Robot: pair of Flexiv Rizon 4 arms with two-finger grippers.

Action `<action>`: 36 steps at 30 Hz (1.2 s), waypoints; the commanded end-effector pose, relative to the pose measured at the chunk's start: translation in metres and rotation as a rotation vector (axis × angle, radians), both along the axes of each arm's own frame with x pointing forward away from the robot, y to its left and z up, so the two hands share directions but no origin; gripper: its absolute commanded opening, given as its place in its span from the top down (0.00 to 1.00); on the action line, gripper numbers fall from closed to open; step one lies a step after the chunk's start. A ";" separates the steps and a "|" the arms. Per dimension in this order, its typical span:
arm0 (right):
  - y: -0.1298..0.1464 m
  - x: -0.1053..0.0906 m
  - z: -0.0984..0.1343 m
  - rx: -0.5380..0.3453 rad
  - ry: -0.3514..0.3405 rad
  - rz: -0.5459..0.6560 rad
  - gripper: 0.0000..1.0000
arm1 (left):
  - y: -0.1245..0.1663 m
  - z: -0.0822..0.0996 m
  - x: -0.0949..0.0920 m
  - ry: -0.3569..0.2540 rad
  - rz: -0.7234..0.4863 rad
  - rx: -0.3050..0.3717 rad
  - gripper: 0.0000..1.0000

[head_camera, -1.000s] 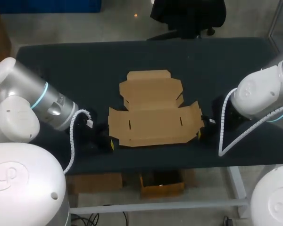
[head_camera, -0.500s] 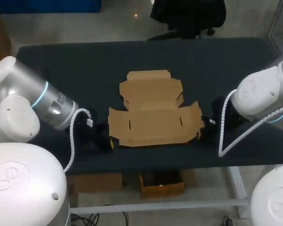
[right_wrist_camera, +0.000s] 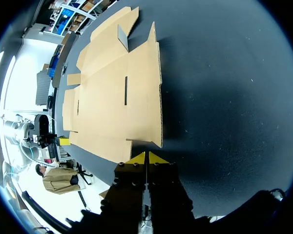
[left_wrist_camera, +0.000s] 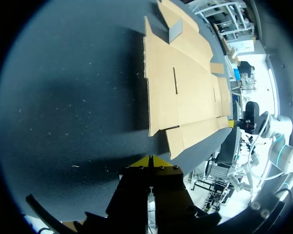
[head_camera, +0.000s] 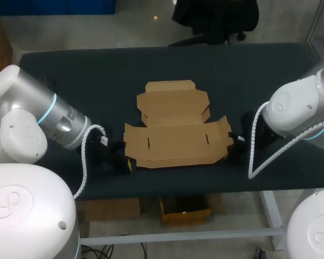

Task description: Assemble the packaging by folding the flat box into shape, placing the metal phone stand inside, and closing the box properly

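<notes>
Dark fabric-covered tabletop [head_camera: 97, 75] carries one flat, unfolded brown cardboard box blank [head_camera: 175, 132] at its centre, lid panel on the far side and side flaps spread to either side. This central position probably keeps both short edges within reach of both arms for folding, which has not begun. The left end effector [left_wrist_camera: 150, 160] sits low on the tabletop just beside the blank's near left corner, yellow tips clenched together on nothing. The right end effector [right_wrist_camera: 146, 157] mirrors it at the near right corner, tips also pressed together and empty. Closed tips at the edges suggest preparation to lift or push up the flaps. Contact with the cardboard cannot be confirmed. In the head view both end effectors are largely lost against the dark surface. No metal phone stand appears in any view.
</notes>
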State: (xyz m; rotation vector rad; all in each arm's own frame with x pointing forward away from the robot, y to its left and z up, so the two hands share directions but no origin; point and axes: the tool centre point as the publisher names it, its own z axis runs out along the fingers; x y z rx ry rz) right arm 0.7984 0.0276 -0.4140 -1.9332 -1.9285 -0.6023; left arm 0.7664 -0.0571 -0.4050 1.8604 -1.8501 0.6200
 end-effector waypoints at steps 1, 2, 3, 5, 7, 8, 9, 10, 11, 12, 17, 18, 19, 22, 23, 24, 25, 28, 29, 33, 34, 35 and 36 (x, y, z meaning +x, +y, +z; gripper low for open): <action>0.003 0.003 -0.001 -0.001 0.005 0.006 1.00 | -0.003 -0.003 0.003 0.005 -0.004 0.006 1.00; 0.003 0.003 -0.001 -0.002 0.005 0.006 1.00 | -0.003 -0.003 0.004 0.006 -0.005 0.006 1.00; 0.004 0.004 -0.001 -0.004 0.005 0.007 1.00 | -0.004 -0.004 0.004 0.008 -0.007 0.005 1.00; 0.006 0.005 -0.001 -0.005 0.005 0.011 1.00 | -0.004 -0.005 0.005 0.013 -0.012 0.007 1.00; 0.008 0.006 -0.001 -0.005 0.006 0.015 1.00 | -0.005 -0.006 0.005 0.017 -0.014 0.008 1.00; 0.008 0.006 -0.001 -0.006 0.007 0.017 1.00 | -0.006 -0.006 0.005 0.019 -0.016 0.010 1.00; 0.009 0.007 -0.001 -0.006 0.007 0.018 1.00 | -0.006 -0.006 0.005 0.020 -0.017 0.011 1.00; 0.009 0.007 -0.001 -0.007 0.008 0.019 1.00 | -0.006 -0.006 0.005 0.020 -0.017 0.011 1.00; 0.010 0.007 -0.001 -0.007 0.008 0.020 1.00 | -0.006 -0.006 0.005 0.020 -0.017 0.011 1.00; 0.010 0.008 -0.001 -0.007 0.008 0.022 1.00 | -0.006 -0.006 0.005 0.021 -0.017 0.011 1.00; 0.012 0.008 -0.001 -0.009 0.011 0.028 1.00 | -0.006 -0.006 0.004 0.022 -0.018 0.014 1.00; 0.012 0.008 -0.002 -0.008 0.012 0.029 1.00 | -0.006 -0.006 0.004 0.023 -0.019 0.013 1.00; 0.012 0.008 -0.002 -0.008 0.013 0.029 1.00 | -0.007 -0.006 0.003 0.023 -0.020 0.014 1.00; 0.012 0.008 -0.003 -0.007 0.015 0.028 1.00 | -0.008 -0.007 0.003 0.025 -0.024 0.014 1.00; 0.012 0.007 -0.004 -0.006 0.016 0.027 1.00 | -0.008 -0.007 0.003 0.027 -0.025 0.014 1.00; 0.012 0.007 -0.004 -0.006 0.017 0.027 1.00 | -0.008 -0.007 0.003 0.027 -0.026 0.013 1.00; 0.012 0.007 -0.004 -0.006 0.017 0.027 1.00 | -0.008 -0.007 0.003 0.028 -0.026 0.012 1.00; 0.012 0.007 -0.004 -0.005 0.018 0.026 1.00 | -0.009 -0.006 0.003 0.027 -0.027 0.009 1.00; 0.013 0.006 -0.004 -0.004 0.018 0.026 1.00 | -0.010 -0.006 0.003 0.026 -0.027 0.009 1.00; 0.014 0.005 -0.005 -0.003 0.016 0.025 1.00 | -0.012 -0.007 0.003 0.029 -0.032 0.007 1.00; 0.014 0.005 -0.005 -0.002 0.016 0.025 1.00 | -0.012 -0.007 0.003 0.030 -0.032 0.007 1.00; 0.014 0.005 -0.005 -0.002 0.017 0.025 1.00 | -0.012 -0.008 0.003 0.031 -0.032 0.005 1.00; 0.014 0.005 -0.006 -0.002 0.017 0.024 1.00 | -0.012 -0.008 0.003 0.032 -0.032 0.005 1.00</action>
